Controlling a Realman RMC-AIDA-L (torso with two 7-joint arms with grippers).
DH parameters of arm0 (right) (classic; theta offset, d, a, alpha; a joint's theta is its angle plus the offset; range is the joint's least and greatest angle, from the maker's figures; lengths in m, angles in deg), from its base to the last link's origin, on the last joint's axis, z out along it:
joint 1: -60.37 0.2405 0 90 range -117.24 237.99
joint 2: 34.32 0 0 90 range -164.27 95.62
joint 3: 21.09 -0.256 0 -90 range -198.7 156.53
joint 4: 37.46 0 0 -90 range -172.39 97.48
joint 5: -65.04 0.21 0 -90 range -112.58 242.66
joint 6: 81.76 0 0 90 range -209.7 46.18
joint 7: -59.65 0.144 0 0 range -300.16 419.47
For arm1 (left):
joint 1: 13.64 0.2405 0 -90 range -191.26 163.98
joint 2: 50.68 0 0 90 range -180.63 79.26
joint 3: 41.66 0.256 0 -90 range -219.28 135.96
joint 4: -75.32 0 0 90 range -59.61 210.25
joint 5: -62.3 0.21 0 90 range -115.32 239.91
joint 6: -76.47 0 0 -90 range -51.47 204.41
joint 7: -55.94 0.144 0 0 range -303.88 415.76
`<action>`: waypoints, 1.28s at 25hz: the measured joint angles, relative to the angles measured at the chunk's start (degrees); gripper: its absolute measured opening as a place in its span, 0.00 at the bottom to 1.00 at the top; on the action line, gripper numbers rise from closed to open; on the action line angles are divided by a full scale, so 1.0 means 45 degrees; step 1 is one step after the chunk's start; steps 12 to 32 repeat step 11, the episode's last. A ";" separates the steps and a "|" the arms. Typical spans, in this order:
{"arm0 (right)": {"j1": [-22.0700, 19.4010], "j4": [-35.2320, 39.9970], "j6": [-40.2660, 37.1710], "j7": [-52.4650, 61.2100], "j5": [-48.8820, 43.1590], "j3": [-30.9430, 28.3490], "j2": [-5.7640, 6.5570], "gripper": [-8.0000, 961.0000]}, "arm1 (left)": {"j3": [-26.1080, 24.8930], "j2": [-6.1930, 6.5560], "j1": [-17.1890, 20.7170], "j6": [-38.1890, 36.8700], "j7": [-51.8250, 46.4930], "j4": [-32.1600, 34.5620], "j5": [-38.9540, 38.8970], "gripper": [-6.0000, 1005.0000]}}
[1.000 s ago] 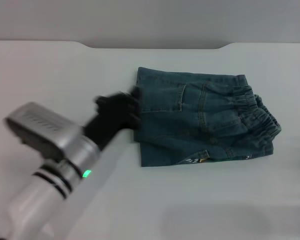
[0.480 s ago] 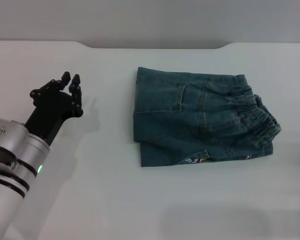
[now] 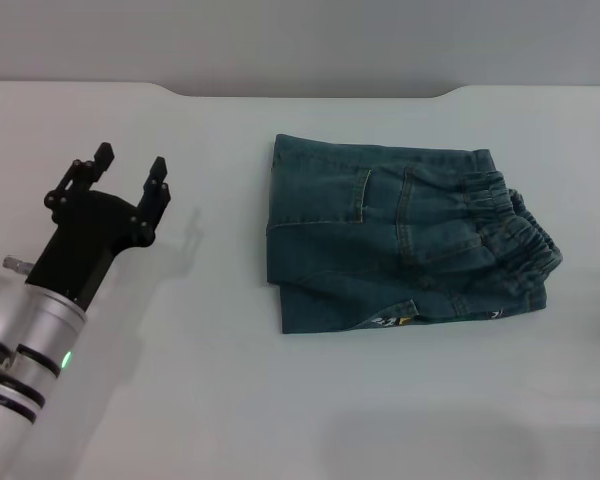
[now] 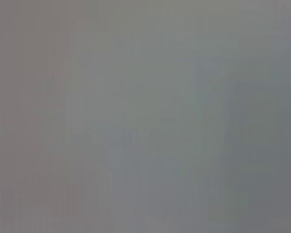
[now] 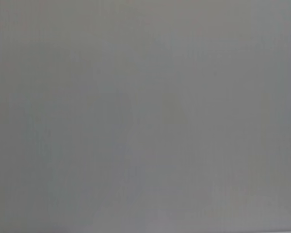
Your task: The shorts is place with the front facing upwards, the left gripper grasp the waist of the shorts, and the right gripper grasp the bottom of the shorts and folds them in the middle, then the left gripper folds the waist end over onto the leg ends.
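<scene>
One pair of shorts (image 3: 405, 240) lies folded into a compact rectangle on the white table (image 3: 300, 400), a little toward three o'clock of the middle, with its single ruffled waist (image 3: 515, 235) on the three o'clock edge and one back pocket showing on top. One gripper is in sight, the left gripper (image 3: 130, 168), at nine o'clock of the shorts and well apart from them, its two fingers spread wide and holding nothing. Bare table lies between them, and both wrist views show only plain grey.
</scene>
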 joint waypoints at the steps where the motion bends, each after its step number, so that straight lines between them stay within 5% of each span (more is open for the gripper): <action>1: -0.0012 -0.0004 0.0026 0.0000 0.0017 -0.0023 -0.0009 0.42 | 0.0072 0.0012 0.0070 -0.0178 0.0005 0.0016 0.0008 0.43; 3: -0.0012 0.0014 0.0031 0.0000 0.0044 -0.0045 -0.0006 0.67 | 0.0144 0.0021 0.0185 -0.0465 0.0038 0.0082 0.0011 0.59; 9: 0.0078 0.0072 0.0074 0.0001 0.0065 -0.0047 0.0013 0.67 | 0.0245 0.0013 0.0191 -0.0537 0.0020 0.0418 0.0010 0.71; 32: 0.0117 0.0072 0.0075 0.0001 0.0069 -0.0077 0.0013 0.67 | 0.0266 0.0003 0.0172 -0.0530 -0.0080 0.0449 0.0011 0.71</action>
